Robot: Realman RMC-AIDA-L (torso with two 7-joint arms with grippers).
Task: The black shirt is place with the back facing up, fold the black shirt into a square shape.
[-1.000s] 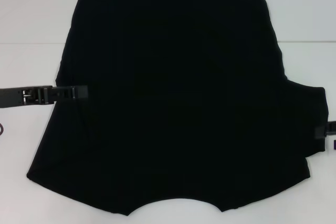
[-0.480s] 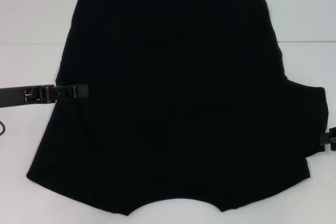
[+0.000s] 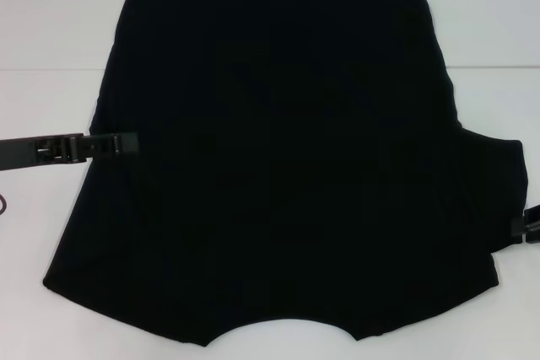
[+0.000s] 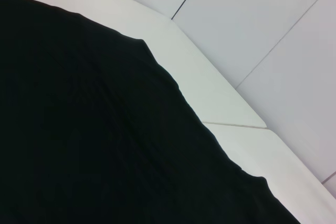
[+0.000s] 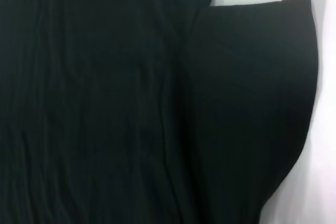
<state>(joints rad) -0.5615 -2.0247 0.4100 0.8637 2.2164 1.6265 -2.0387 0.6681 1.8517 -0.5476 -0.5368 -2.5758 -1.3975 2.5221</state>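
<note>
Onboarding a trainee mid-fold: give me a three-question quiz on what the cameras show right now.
1. True or false: the left gripper lies over the shirt's edge.
2. Which sleeve sticks out flat on the table? A) the one on the robot's left B) the one on the robot's right C) both
3. Fill in: the right gripper is at the outer edge of the right ____.

Key: 1 true. 2 B: the right sleeve is spread out, while no sleeve shows on the left side. 3 sleeve.
</note>
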